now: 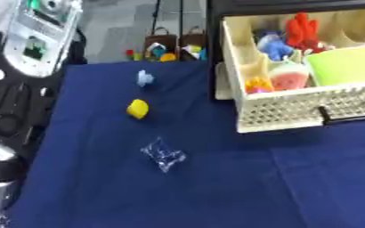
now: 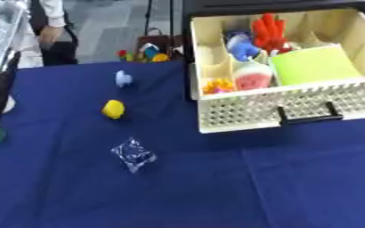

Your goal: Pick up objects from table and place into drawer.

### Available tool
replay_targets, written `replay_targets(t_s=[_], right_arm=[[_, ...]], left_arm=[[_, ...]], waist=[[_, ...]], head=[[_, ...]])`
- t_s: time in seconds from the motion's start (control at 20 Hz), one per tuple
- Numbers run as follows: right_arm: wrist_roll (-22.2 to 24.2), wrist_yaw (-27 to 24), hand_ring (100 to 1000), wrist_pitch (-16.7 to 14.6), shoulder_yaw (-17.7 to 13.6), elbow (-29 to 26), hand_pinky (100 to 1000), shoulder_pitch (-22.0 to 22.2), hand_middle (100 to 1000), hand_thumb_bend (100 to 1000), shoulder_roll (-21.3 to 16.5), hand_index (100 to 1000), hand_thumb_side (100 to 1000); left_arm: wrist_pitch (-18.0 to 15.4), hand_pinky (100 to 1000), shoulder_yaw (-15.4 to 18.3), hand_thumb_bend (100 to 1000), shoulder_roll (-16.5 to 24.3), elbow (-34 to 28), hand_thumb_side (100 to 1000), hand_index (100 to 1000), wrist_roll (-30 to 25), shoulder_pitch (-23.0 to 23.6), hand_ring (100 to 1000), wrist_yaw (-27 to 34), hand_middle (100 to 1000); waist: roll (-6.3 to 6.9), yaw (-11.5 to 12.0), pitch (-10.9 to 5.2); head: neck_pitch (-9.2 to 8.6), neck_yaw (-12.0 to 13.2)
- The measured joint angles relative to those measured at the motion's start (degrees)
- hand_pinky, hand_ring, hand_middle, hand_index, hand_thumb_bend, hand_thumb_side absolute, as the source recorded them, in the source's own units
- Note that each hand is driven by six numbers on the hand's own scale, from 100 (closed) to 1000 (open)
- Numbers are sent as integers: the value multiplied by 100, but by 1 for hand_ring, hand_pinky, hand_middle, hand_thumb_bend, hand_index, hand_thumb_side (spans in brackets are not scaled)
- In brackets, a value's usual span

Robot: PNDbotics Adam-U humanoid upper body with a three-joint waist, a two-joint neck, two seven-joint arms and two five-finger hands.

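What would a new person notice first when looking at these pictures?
Probably the open cream drawer at upper right, crowded with a red toy and a lime-green pad. Next, on the blue cloth, a yellow object and a clear crinkled packet.

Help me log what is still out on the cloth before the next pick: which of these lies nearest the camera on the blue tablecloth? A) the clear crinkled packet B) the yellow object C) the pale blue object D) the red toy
A: the clear crinkled packet lies lowest in the view, with the yellow object and the pale blue object farther back, while the red toy sits inside the drawer.
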Motion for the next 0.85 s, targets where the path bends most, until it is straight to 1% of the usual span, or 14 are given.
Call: replay_targets(t_s=[0.2,0.45,0.65,0.85], right_arm=[[-85,50,798,9,-44,0,783,58,767,100,-8,840,1000],[-174,100,799,-7,-89,0,784,131,767,100,-16,839,1000],[-231,209,805,-41,-150,0,786,181,770,100,-13,840,1000],[-261,340,813,-72,-183,0,797,216,775,100,31,842,1000]], left_arm=[[-320,491,137,449,292,-563,950,750,345,548,665,344,689],[-687,497,179,453,410,-1242,959,762,763,1193,674,760,693],[-1007,511,350,462,343,-1784,961,768,1092,1607,688,1092,704],[-1292,542,593,456,158,-2158,969,817,1415,1990,724,1320,735]], waist=[[-76,109,5],[-173,202,58],[-226,286,129],[-289,366,185]], head=[[-1,-2],[-5,4],[-15,40],[-55,57]])
